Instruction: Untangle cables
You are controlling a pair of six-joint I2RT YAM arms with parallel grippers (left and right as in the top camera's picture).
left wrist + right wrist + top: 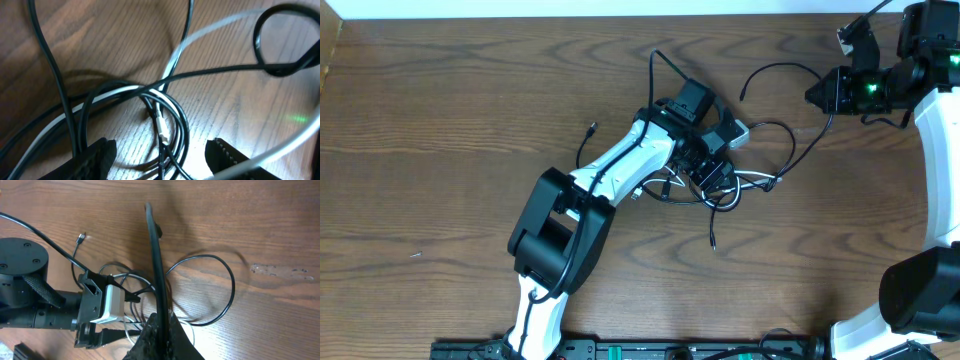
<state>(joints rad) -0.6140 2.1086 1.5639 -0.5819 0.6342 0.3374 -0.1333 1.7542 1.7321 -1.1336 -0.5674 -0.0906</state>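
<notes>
Left claw (161, 149) spread over the knot; right claw (161, 325) pressed together on the black cable (155, 255).
I see the left fingers (100, 160) standing apart, with crossed strands of both cables lying between them on the wooden surface (440, 120), none pinched. The white cable (210, 30) threads through loops of the black one, with a small plug (162, 131) at the crossing. From the right claw, toward the far right of the surface, the black cable runs back to the tangle near the middle.
</notes>
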